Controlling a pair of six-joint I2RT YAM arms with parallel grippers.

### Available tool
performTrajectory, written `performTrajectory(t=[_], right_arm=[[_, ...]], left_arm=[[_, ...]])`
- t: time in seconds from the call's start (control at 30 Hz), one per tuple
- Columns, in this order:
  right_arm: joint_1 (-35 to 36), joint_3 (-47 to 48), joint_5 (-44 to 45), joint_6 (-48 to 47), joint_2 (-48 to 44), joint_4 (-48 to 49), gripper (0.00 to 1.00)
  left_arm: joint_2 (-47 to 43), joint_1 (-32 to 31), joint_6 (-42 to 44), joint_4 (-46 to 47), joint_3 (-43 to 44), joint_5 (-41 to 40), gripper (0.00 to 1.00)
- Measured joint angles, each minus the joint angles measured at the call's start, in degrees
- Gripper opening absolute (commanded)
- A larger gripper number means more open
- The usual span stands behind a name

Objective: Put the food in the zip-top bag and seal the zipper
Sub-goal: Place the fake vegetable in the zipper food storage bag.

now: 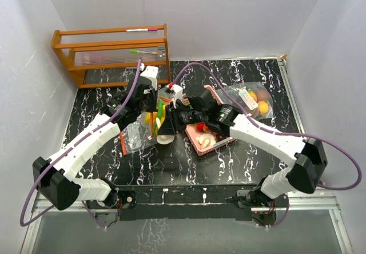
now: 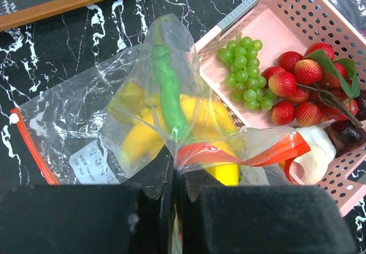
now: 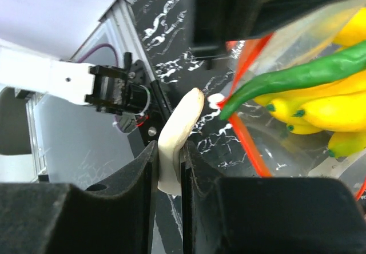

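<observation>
— What lies closest to the arm bases?
— Bare black marbled table (image 1: pixel 183 171), from its near edge up to the pink tray (image 1: pixel 200 150). That strip on the tray's near side is the widest open room.
— And the grippers?
— Both meet just left of the tray. The left gripper (image 2: pixel 174 177) is pinched tight on the zip-top bag (image 2: pixel 74 122) at its red zipper strip (image 2: pixel 229 155), and the plastic tents up to the jaws. The right gripper (image 3: pixel 170 151) is clamped on a cream piece (image 3: pixel 182 116), held between the bag and the tray.
— What is in the bag?
— A yellow banana bunch (image 2: pixel 140 137) and a long green vegetable (image 2: pixel 168 88). Another zip-top bag lies flat on the table, spreading away from the tray.
— And in the tray?
— Green grapes (image 2: pixel 243 65), red berries (image 2: pixel 294 88) with leaves, and a dark plum (image 2: pixel 346 137) beside them.
— What stands in the way?
— The right arm (image 1: pixel 257 131) crosses above the tray's middle. The left arm (image 1: pixel 91 137) reaches in over the bag. Purple cables (image 1: pixel 197 65) loop above both wrists.
— Farther out?
— A third clear bag (image 1: pixel 246 91) holding orange fruits (image 1: pixel 263 106) lies beyond the tray to the far right, close to the table's right edge. A wooden rack (image 1: pixel 111 65) with pens stands well off to the tray's far left, by the back wall. White walls close the left, right and far sides.
</observation>
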Motion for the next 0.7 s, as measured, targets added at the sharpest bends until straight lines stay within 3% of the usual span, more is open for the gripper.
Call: performTrajectory(t=[0.23,0.7], right_arm=[[-0.1,0.0,6.1,3.2,5.7,1.0,0.13],[-0.1,0.3,25.5,6.6,6.8,9.7,0.15]], left_arm=[[-0.8,0.0,0.0,0.1,-0.2,1.0,0.0],[-4.3,0.1,-1.4,0.4,-2.1,2.8,0.0]])
